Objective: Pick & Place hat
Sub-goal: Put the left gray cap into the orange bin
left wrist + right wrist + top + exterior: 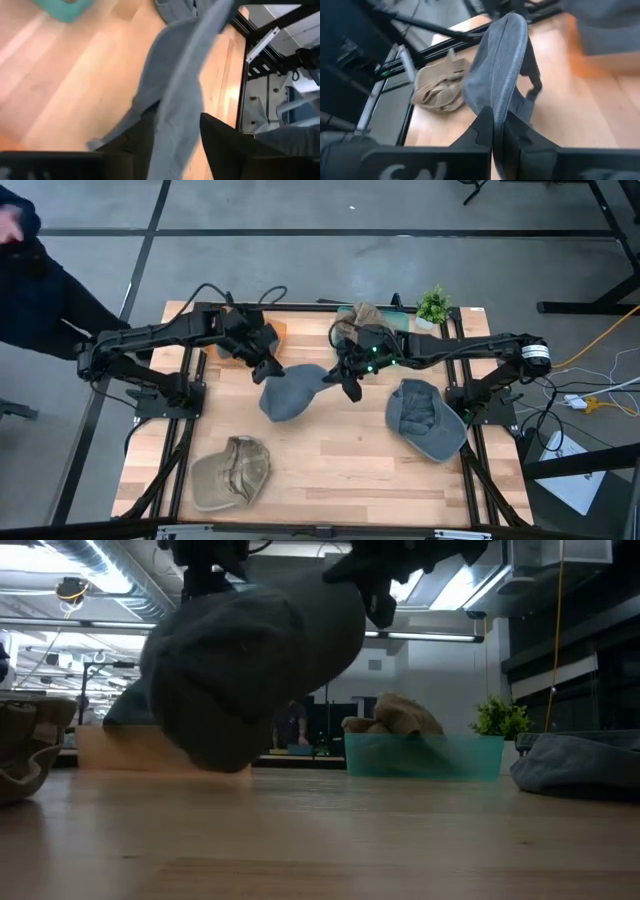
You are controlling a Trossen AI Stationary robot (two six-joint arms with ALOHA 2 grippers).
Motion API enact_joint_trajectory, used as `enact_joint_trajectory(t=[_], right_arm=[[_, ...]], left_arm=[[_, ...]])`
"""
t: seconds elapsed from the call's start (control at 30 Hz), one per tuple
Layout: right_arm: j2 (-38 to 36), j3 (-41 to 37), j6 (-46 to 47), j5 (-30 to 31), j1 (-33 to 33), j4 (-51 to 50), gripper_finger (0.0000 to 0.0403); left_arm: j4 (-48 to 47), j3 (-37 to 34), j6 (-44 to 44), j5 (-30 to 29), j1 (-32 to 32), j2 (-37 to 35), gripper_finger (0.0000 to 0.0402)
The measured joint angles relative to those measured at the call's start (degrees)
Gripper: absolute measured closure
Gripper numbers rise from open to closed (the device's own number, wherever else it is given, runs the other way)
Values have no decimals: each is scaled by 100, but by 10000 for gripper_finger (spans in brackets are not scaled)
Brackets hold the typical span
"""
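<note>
Room: grey floor is surrounding the rig, with a lit workshop showing beyond it in the low view.
Tabletop [330, 460]: pale wood planks are carrying the loose hats and a bin.
Grey hat [292, 392]: is hanging clear of the wood near the middle, between both arms; its long axis is running from the left arm's side toward the right arm's side, crown toward the left arm, brim toward the right.
Second grey hat [425, 418]: is lying on the right side.
Tan hat [233, 472]: is lying at the near left corner.
Teal bin [424, 755]: is standing at the far edge, holding a tan hat-like bundle [393, 716].
Plant [433, 306]: is standing just beside the bin.
Left tool [172, 142]: fingers are standing apart around the grey fabric.
Right tool [493, 131]: is pinching the grey hat's brim tight.
</note>
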Motion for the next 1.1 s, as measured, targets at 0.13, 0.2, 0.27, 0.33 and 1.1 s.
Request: enact_joint_trajectory(t=[0.13, 0.2, 0.27, 0.33, 1.1], right_arm=[[0, 0, 399, 41, -285, -117, 390], [0, 0, 611, 40, -415, -86, 390], [0, 0, 838, 48, -538, 20, 390], [0, 0, 1106, 201, -638, 149, 384], [0, 0, 1453, 1216, -999, 1131, 390]], left_arm=[[-136, 2, 64, -160, 211, -146, 226], [-138, 2, -25, -389, 264, -221, 221], [-139, 2, -94, -627, 285, -289, 220], [-141, 2, -108, -859, 283, -356, 220], [-1850, 2, -1591, -4370, -848, -668, 219]])
